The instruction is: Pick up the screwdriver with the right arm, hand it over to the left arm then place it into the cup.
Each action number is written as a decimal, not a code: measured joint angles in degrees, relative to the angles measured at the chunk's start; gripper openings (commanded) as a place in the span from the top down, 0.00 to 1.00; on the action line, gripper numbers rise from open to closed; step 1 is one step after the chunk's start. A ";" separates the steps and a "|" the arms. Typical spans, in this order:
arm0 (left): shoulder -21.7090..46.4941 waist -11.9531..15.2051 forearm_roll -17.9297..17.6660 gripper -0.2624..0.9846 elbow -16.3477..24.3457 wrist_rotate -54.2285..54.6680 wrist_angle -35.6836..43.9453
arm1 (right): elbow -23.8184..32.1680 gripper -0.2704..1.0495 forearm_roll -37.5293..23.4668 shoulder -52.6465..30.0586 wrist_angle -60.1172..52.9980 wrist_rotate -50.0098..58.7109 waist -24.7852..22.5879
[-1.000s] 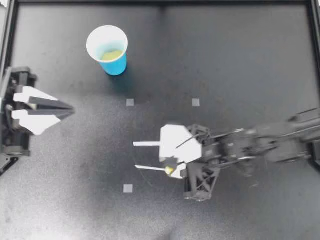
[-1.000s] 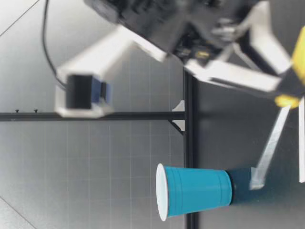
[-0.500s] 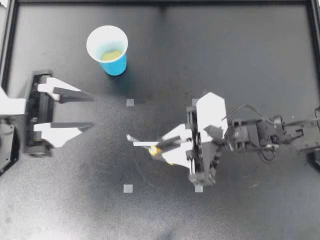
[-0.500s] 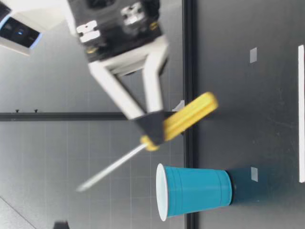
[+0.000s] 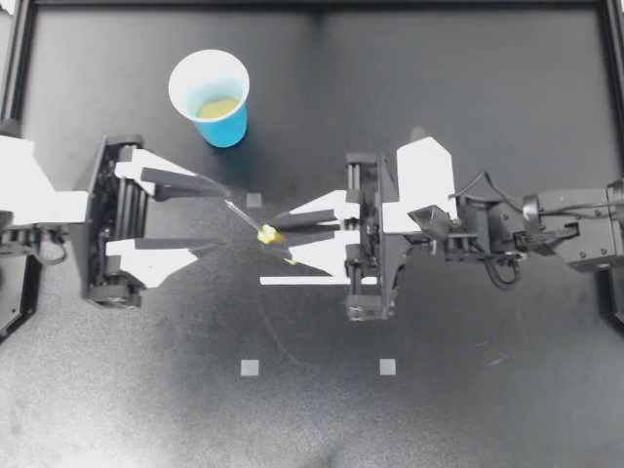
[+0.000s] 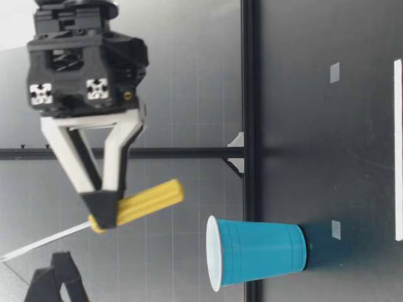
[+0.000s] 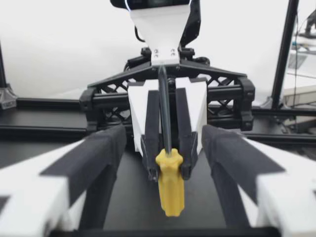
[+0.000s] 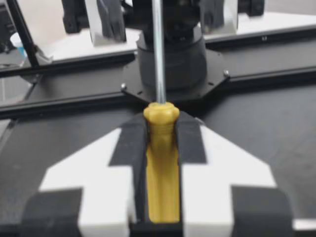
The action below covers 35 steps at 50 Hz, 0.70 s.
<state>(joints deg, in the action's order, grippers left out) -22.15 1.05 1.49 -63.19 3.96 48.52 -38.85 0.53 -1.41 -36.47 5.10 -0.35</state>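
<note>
Black tabletop (image 5: 468, 117) inside a dark frame fills the top view, with the blue cup (image 5: 209, 97) standing upright at about eleven o'clock. My right gripper (image 5: 283, 240), reaching in from three o'clock, has its jaws narrowed hard onto the yellow handle of the screwdriver (image 5: 266, 234) near the table's middle. The low view shows the tool lifted clear of the surface, higher than the cup's rim, its bare shaft slanting away toward eight o'clock. My left gripper (image 5: 223, 216) faces it from nine o'clock with jaws spread wide, and the shaft's tip just reaches in between them. Seen from the left wrist, neither finger (image 7: 101, 155) touches the tool. So the pick-up is done, and the handover is lined up but not made. What is left, as I judge it: close the left jaws on the tool, let go with the right, carry it to the cup and drop it in
</note>
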 measured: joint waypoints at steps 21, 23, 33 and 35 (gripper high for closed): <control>3.60 0.00 0.09 0.28 1.93 0.00 4.39 | 2.37 0.72 0.00 -1.85 -0.18 -0.18 0.00; 3.78 0.00 0.09 0.29 2.11 0.00 4.75 | 2.46 0.72 -0.09 -1.76 -0.18 -0.18 0.00; 4.66 0.00 0.09 0.46 2.55 0.00 5.10 | 2.46 0.72 -0.09 -1.85 -0.35 -0.18 0.00; 4.83 0.00 0.09 0.53 2.55 0.00 5.10 | 2.46 0.72 0.00 -1.85 -0.44 -0.18 0.00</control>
<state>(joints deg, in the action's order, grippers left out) -17.31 1.05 1.58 -60.64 3.96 53.61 -36.39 0.53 -3.25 -36.91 4.92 -0.35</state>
